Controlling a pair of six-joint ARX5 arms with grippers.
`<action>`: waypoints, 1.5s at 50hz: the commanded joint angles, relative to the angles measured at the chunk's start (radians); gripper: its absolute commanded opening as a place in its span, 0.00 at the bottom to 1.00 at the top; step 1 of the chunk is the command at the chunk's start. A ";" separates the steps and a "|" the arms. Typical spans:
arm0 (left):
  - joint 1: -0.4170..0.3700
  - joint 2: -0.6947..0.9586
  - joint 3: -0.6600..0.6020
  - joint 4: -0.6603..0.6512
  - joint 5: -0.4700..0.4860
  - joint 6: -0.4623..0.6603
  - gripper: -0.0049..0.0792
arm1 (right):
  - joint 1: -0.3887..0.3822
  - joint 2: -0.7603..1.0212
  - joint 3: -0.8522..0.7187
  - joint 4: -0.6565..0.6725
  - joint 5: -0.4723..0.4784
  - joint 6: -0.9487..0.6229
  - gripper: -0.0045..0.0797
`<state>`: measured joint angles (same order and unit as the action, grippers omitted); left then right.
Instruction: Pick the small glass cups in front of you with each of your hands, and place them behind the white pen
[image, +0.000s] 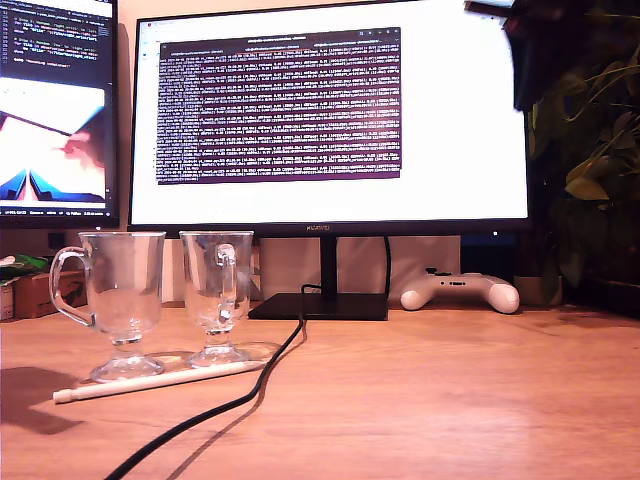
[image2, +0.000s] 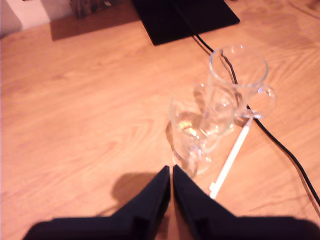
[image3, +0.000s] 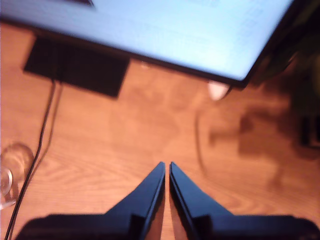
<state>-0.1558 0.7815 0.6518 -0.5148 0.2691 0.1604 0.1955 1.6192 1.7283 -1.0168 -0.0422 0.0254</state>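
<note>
- A large monitor (image: 330, 115) showing terminal text stands on a black base (image: 320, 306).
- A black cable (image: 230, 400) trails across the wooden desk (image: 450, 400).
- A white game controller (image: 460, 291) lies near a leafy plant (image: 590, 150).
- A second screen (image: 55, 110) sits at the exterior view's left.

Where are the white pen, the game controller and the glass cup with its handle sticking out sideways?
White pen (image: 150, 381): exterior view, middle of its shaft.
Game controller (image: 460, 290): exterior view, centre of its white body.
Glass cup with handle out sideways (image: 124, 285): exterior view, front of its clear bowl.
</note>
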 joint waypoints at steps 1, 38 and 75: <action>0.003 0.006 -0.010 0.017 0.005 -0.003 0.04 | -0.016 -0.066 -0.090 0.044 0.002 0.003 0.04; 0.113 0.048 -0.112 0.246 -0.030 -0.095 0.04 | -0.198 -0.583 -0.860 0.570 -0.001 -0.060 0.04; 0.155 -0.031 -0.422 0.600 -0.016 -0.149 0.04 | -0.233 -0.795 -1.379 1.108 -0.006 -0.031 0.04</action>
<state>0.0025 0.7502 0.2485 0.0517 0.2600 0.0040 -0.0269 0.8406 0.3878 0.0406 -0.0479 -0.0196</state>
